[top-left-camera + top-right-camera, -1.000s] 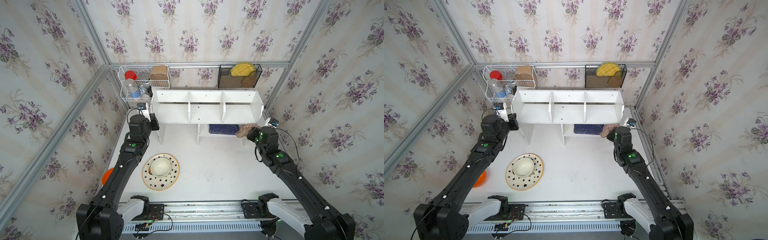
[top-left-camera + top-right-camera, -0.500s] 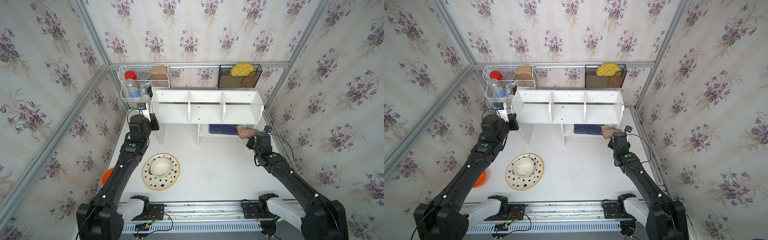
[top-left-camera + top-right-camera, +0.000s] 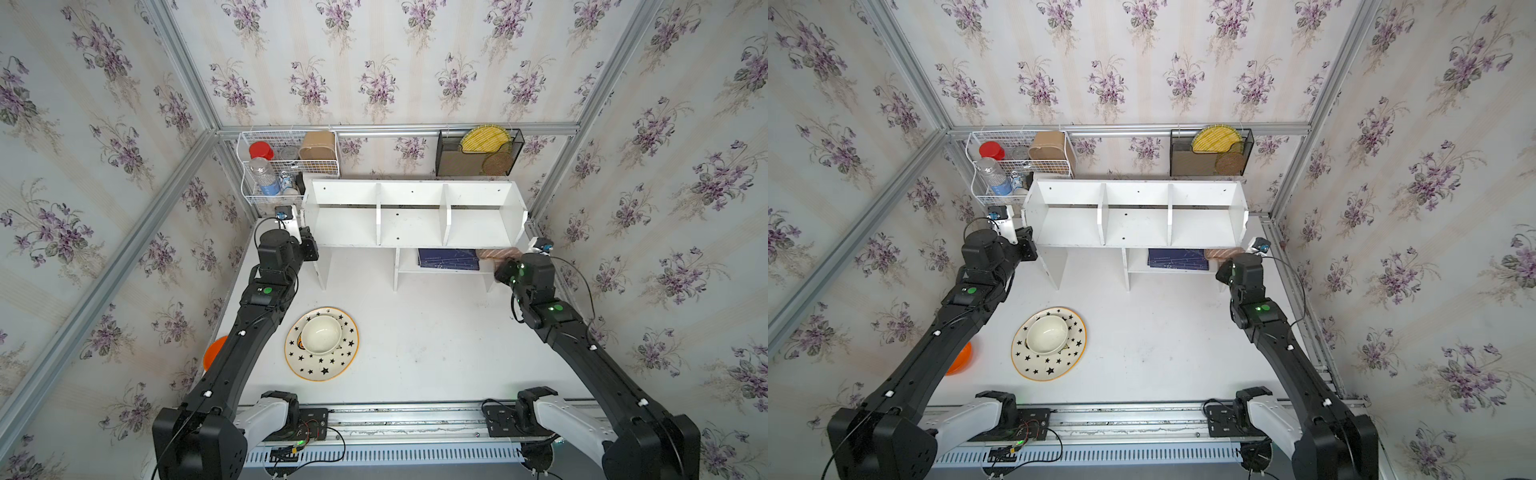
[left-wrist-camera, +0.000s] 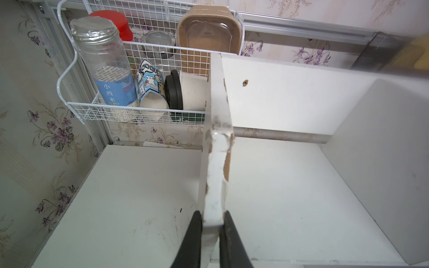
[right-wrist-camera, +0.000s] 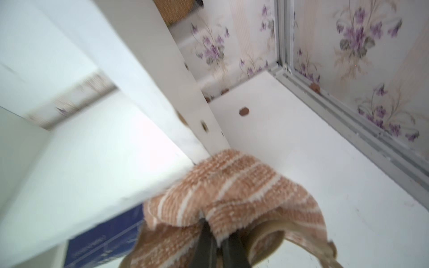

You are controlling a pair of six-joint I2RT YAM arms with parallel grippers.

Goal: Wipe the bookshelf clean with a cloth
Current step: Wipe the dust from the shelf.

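Floral wallpaper closes in a white desk (image 3: 436, 340), and a wide white wooden bookshelf (image 3: 411, 226) with three upper compartments stands at its far edge. On the bookshelf's small lower shelf lies a flat dark blue book (image 3: 448, 258).

Behind the bookshelf's left end hangs a white wire basket (image 3: 286, 135). It holds a red-lidded jar (image 3: 261, 150), a clear bottle with a metal cap and blue label (image 3: 262, 176), a printed paper cup lying on its side (image 4: 149, 92), a white cup with a black lid, also on its side (image 4: 192, 92), and a brown box with a clear lid (image 3: 318, 149). Behind the bookshelf's right end, a black mesh rack (image 3: 449, 164) holds a yellow woven round mat (image 3: 484, 139) and a smaller brown one (image 3: 496, 163). In front of the bookshelf, a cream plate with black stars (image 3: 328, 370) carries a white bowl (image 3: 321, 334). An orange bowl (image 3: 214, 351) shows partly from under the left arm.

The soft tan-pink cloth with thin pale stripes (image 5: 232, 185) is bunched at the right end of the bookshelf's lower shelf, just beside the book. The right hand (image 5: 218, 236) pinches it tight, jaws closed on a fold, and the towelling bulges over and around the black fingers (image 5: 205, 241). In the blurred right wrist view, the cloth's top fold touches the lower front corner of the bookshelf's board.

The left hand (image 4: 211, 215) clamps the front edge of the bookshelf's left end panel, with one black finger on each side of the chipped white board.
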